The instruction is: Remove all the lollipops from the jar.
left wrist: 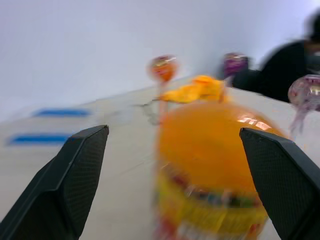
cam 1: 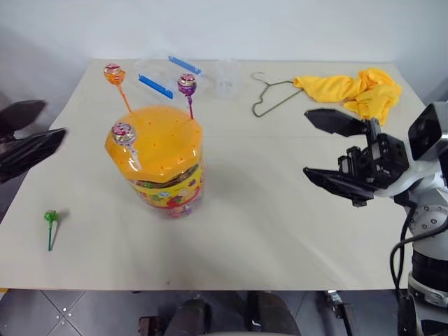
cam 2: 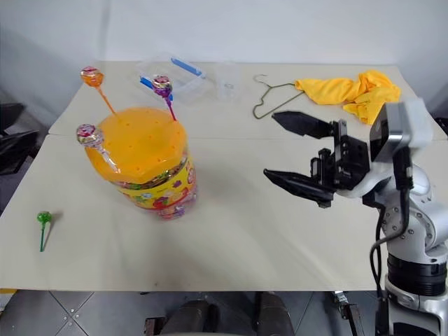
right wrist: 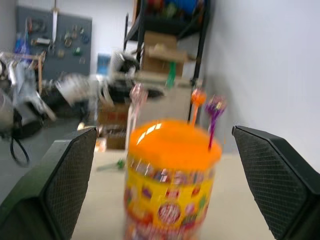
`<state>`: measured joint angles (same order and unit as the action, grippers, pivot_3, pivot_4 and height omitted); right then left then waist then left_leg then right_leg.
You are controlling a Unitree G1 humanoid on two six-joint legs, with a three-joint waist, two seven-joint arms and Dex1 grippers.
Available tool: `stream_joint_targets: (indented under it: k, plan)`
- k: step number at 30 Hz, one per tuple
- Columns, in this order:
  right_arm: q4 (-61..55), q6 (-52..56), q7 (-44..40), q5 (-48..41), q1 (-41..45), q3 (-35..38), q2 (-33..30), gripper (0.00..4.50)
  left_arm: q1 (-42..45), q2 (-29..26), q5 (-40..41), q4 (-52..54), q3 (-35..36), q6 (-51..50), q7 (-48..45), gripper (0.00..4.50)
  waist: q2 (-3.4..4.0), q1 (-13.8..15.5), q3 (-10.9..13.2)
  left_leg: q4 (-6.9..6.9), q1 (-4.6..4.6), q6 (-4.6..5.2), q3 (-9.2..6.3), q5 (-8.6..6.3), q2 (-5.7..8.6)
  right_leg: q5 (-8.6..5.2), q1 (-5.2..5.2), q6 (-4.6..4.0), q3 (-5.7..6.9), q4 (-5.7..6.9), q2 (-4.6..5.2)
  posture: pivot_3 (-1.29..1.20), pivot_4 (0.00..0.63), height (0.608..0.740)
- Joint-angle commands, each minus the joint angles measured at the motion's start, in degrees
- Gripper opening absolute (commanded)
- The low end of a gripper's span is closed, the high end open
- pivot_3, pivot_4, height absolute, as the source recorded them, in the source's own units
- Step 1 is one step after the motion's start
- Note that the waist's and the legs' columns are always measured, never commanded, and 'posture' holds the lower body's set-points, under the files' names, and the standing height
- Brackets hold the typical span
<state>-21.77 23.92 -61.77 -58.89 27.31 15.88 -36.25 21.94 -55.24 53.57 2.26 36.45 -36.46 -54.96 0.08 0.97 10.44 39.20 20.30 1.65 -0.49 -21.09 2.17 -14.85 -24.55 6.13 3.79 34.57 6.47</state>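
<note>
Head view first: the jar (cam 1: 159, 162) stands on the worktop (cam 1: 280, 210) left of centre, its orange lid dotted with holes, and three lollipops rise on their sticks from that lid: an orange one (cam 1: 114, 73) at the far left, a purple one (cam 1: 187, 85) at the far right, and a whitish one (cam 1: 123, 133) at the near left edge. The green lollipop (cam 1: 50, 218) lies flat on the worktop near the front left corner, well apart from the jar. Behind the jar sit a flat clear box with blue clips (cam 1: 166, 75) and a small clear cup (cam 1: 225, 77); further right lie a wire hanger (cam 1: 271, 94) and a yellow cloth (cam 1: 353, 89). My right pincer (cam 1: 318, 145) hangs over the right side with its fingers spread wide, holding nothing. My left pincer (cam 1: 24, 143) shows at the left edge, spread too. Left wrist view: both fingers stand wide apart with the jar between them, untouched. Right wrist view: fingers wide, jar and its three sticks framed between them.
</note>
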Motion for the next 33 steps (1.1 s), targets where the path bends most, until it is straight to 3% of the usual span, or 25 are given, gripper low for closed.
stream_joint_targets:
  k: [1, 4, 8, 9, 14, 23, 29, 33]
  plan:
    - [-2.14, -0.05, 1.18, -1.29, 0.56, 0.87, 0.03, 4.5, 9.58, 1.58, -5.96, -6.02, -9.03, 4.04, 0.57, 4.46, -0.02, -0.21, 0.01, 0.0, 0.01, -0.01, 0.03, 0.01, 0.01, 0.0, -0.02, 0.0, 0.08, 0.01, -0.05, 0.0, 0.15, 0.74]
    - [-3.39, 0.01, 1.85, -1.19, -0.03, 0.86, -0.07, 4.5, 15.48, 1.72, -10.28, -10.71, -15.41, 3.94, -1.12, 4.46, -0.02, -0.7, 0.01, 0.02, 0.01, 0.04, 0.27, 0.03, 0.03, 0.02, -0.06, 0.04, 0.48, 0.06, -0.24, 0.0, 0.15, 0.74]
    - [-5.06, -0.1, 3.66, -1.19, -0.99, 1.47, -0.14, 4.5, 20.59, 3.15, -9.12, -14.01, -16.71, 1.32, -2.14, 4.46, -0.04, -1.18, 0.02, 0.03, -0.01, 0.09, 0.39, 0.03, 0.06, 0.03, -0.1, 0.06, 0.54, 0.1, -0.19, 0.0, 0.15, 0.74]
    - [-5.35, -0.17, 4.01, -1.16, -1.25, 1.55, -0.14, 4.5, 21.26, 3.25, -9.41, -14.34, -17.31, 1.27, -2.8, 4.28, -0.05, -1.14, 0.02, 0.03, 0.0, 0.09, 0.38, 0.03, 0.06, 0.03, -0.1, 0.06, 0.56, 0.1, -0.16, 0.0, 0.15, 0.74]
    - [-6.39, -0.69, 4.97, -0.89, -2.3, 1.48, 0.02, 4.5, 22.98, 3.61, -9.6, -15.68, -18.47, 0.12, -5.01, 2.96, -0.06, -0.99, 0.03, 0.16, 0.01, 0.09, 0.33, 0.03, 0.04, 0.03, -0.06, 0.06, 0.59, 0.12, -0.13, 0.0, 0.15, 0.74]
    - [-5.63, -1.64, 4.43, -0.54, -2.57, 1.57, 0.0, 4.5, 24.85, 2.48, -9.25, -15.95, -15.71, -2.53, -2.98, 0.04, -0.06, -0.93, 0.03, 0.32, 0.07, 0.09, 0.23, 0.03, 0.05, 0.03, -0.05, 0.07, 0.61, 0.18, -0.04, 0.0, 0.15, 0.74]
    - [-3.2, -2.45, 2.94, 0.0, -1.52, 0.65, 0.94, 4.5, 29.59, 3.31, -2.57, -13.97, -5.33, -8.23, 9.35, 0.02, -0.18, -0.96, 0.1, 0.42, 0.14, 0.08, 0.11, 0.02, 0.03, 0.03, -0.04, 0.07, 0.55, 0.19, 0.0, 0.0, 0.15, 0.74]
    - [-0.63, -2.59, 0.87, 0.3, 0.37, -0.84, 2.14, 4.5, 20.02, -4.79, -5.76, -10.77, -0.85, -13.89, 11.5, 0.02, -0.16, -1.85, 0.1, 0.32, 0.07, 0.03, 0.11, 0.0, 0.04, 0.03, -0.11, 0.07, 0.52, 0.22, -0.01, 0.0, 0.15, 0.74]
